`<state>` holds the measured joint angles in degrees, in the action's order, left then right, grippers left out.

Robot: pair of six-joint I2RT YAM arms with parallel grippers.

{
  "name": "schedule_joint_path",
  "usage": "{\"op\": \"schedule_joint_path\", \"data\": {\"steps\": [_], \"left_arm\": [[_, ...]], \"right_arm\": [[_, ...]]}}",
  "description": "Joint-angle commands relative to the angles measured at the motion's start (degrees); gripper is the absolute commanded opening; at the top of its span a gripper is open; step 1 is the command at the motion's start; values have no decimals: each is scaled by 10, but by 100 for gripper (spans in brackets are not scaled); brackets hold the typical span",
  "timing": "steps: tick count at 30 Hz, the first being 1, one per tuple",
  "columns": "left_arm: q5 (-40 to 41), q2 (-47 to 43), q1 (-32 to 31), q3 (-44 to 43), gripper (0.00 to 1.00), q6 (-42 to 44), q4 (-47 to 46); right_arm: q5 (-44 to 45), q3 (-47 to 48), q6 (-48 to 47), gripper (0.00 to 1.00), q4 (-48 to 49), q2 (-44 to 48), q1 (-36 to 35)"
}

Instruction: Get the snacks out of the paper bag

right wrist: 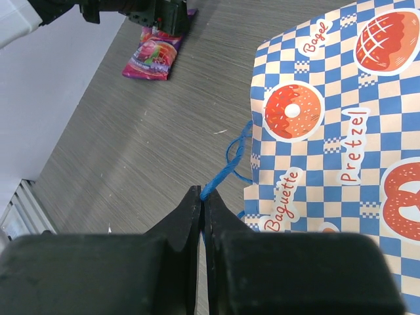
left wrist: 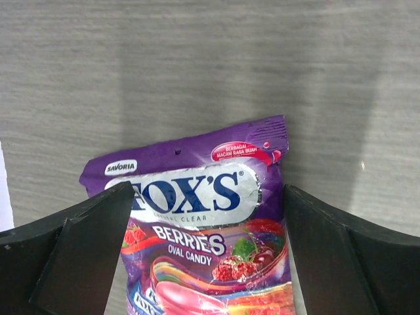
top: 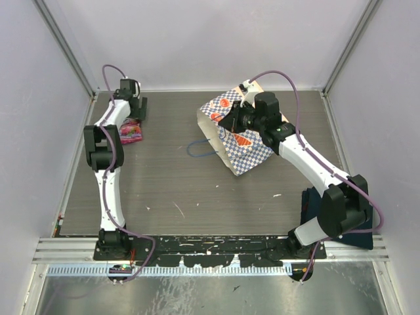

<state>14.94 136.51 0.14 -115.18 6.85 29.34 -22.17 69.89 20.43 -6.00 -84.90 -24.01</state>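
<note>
**Q:** What is the left gripper (left wrist: 207, 220) doing?

**A:** Its two black fingers (left wrist: 98, 243) are standing wide apart, hanging over the far left part of the grey wood-grain table (top: 184, 190). A purple candy packet (left wrist: 200, 210), printed with berries and a white logo, is lying flat on the table in the gap between them. In the left wrist view neither finger is pressing on it, so nothing is being held.

**Q:** And the right gripper (right wrist: 203, 195)?

**A:** Its fingers are pressed together, with only a thin slit showing between them. The blue cord handle (right wrist: 226, 164) of the paper bag (right wrist: 328, 131) is running straight into that slit, so the claw is pinching the cord.

**Q:** Where is the bag sitting?

**A:** It is leaning on the far right part of the table, under the right arm's wrist, with its blue-and-white checked side and its bagel, pretzel and baguette pictures facing the right wrist camera. It is lying well apart from the purple packet. Whether more packets are lying inside cannot be told.
</note>
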Motion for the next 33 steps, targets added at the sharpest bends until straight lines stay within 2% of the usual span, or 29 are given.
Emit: {"op": "schedule_joint_path", "data": {"steps": [1, 5, 9, 14, 18, 26, 33], "left_arm": [[-7, 41, 16, -72, 98, 31, 36], [-35, 55, 17, -93, 98, 63, 41], [-89, 37, 18, -77, 99, 55, 35], [-123, 28, 20, -60, 89, 55, 9], [-145, 67, 26, -122, 80, 61, 39], [-164, 122, 44, -230, 78, 83, 83], [-158, 155, 49, -261, 76, 139, 77]], "right_arm": [[-10, 20, 5, 1, 37, 8, -4], [-10, 21, 5, 1, 39, 2, -3], [-14, 23, 7, 1, 42, -6, -4], [-16, 21, 7, 1, 43, -8, -4], [-17, 17, 8, 1, 45, -5, -4], [-16, 13, 8, 1, 43, -1, -4], [-15, 10, 9, 1, 42, 2, -5]]}}
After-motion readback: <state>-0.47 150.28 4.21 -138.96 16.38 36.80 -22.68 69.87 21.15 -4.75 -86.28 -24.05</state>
